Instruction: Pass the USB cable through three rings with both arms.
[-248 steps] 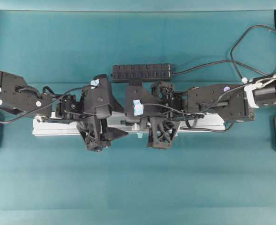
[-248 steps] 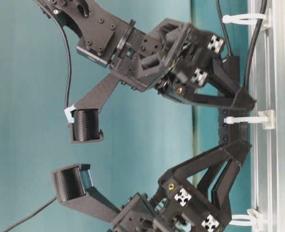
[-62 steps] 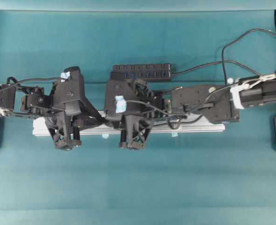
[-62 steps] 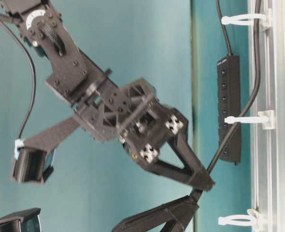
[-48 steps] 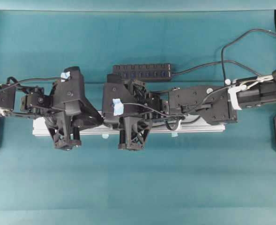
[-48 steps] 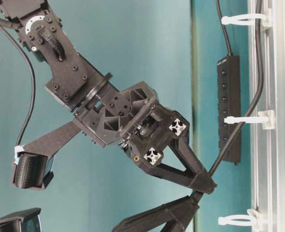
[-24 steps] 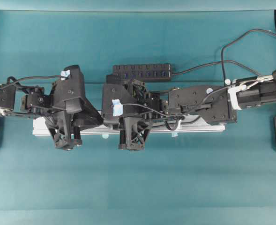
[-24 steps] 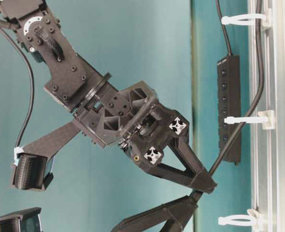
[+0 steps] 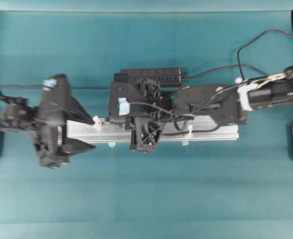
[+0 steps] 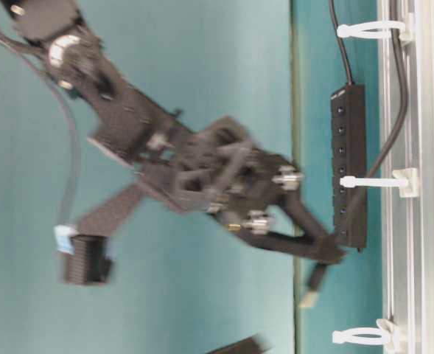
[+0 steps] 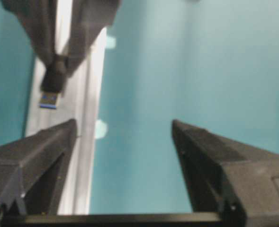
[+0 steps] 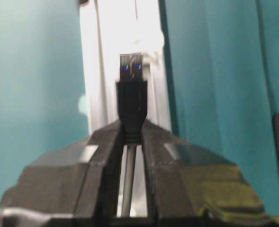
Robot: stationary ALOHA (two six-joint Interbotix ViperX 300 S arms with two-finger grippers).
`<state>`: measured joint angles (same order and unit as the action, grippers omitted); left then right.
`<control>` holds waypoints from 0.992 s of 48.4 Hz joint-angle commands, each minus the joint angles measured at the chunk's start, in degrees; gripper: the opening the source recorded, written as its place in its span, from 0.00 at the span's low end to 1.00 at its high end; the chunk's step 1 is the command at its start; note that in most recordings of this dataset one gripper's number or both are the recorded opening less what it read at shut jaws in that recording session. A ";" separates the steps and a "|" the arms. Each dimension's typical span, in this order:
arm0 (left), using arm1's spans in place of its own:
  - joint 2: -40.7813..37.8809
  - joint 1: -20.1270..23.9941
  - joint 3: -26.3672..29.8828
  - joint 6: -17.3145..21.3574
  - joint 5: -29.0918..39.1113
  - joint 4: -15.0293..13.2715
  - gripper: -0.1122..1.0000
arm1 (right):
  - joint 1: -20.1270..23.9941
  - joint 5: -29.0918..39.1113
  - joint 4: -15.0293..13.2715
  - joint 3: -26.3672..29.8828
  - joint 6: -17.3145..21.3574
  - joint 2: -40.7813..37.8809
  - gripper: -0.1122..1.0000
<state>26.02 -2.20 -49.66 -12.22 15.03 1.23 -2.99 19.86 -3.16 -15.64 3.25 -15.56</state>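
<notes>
The USB cable's black plug (image 12: 132, 99) sticks out of my right gripper (image 12: 132, 125), which is shut on it just above the silver rail (image 12: 106, 71). In the table-level view the plug (image 10: 310, 290) hangs beyond the right gripper (image 10: 327, 253), between the middle ring (image 10: 368, 182) and the near ring (image 10: 360, 336). The cord (image 10: 402, 103) runs back along the rail through the far ring (image 10: 360, 29) and the middle one. My left gripper (image 9: 92, 133) stands wide open and empty at the rail's left end, apart from the plug (image 11: 51, 80).
A black multi-port USB hub (image 9: 150, 75) lies behind the rail (image 9: 211, 132), its cord looping off to the right. Small pale-blue tabs (image 9: 111, 145) sit along the rail's front edge. Teal cloth covers the table in front.
My left gripper has opened, let go of the plug end and pulled back to the left. The right gripper keeps its grip on the plug and has shifted slightly.
</notes>
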 commanded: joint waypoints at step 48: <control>16.70 3.87 -10.02 0.62 12.39 0.09 0.83 | -1.93 6.06 -0.09 11.07 -1.67 -8.70 0.06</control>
<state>42.80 1.23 -60.12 -11.69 28.13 1.14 -4.48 26.10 -3.08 -5.98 2.72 -24.26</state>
